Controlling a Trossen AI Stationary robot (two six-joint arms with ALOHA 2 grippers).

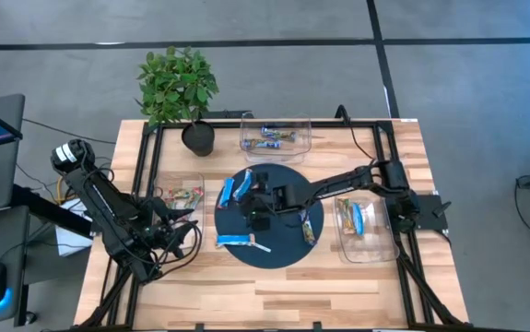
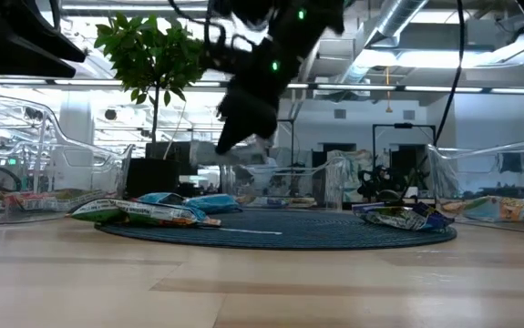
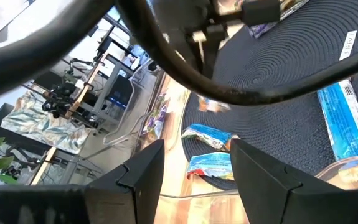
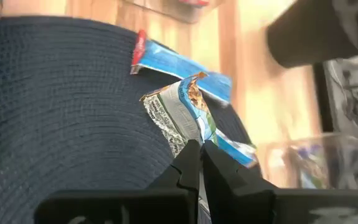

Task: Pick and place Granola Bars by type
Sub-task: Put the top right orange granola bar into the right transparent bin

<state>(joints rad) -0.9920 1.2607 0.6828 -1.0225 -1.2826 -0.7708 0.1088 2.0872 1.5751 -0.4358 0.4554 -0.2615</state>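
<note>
We see glossy granola bars (image 1: 235, 241) lying flat around the right end effector (image 4: 200, 163), which pinches one blue-and-white bar (image 4: 188, 109) near its middle.

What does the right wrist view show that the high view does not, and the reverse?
Only the right wrist view shows the grip itself: the right gripper shut on the middle of a granola bar with a blue, white and green wrapper, over the dark round mat.

Only the high view shows the layout: the left gripper waiting open beside the mat, three clear bins holding bars, and the potted plant.

Both show the mat, a blue bar on it, and the wooden table.
</note>
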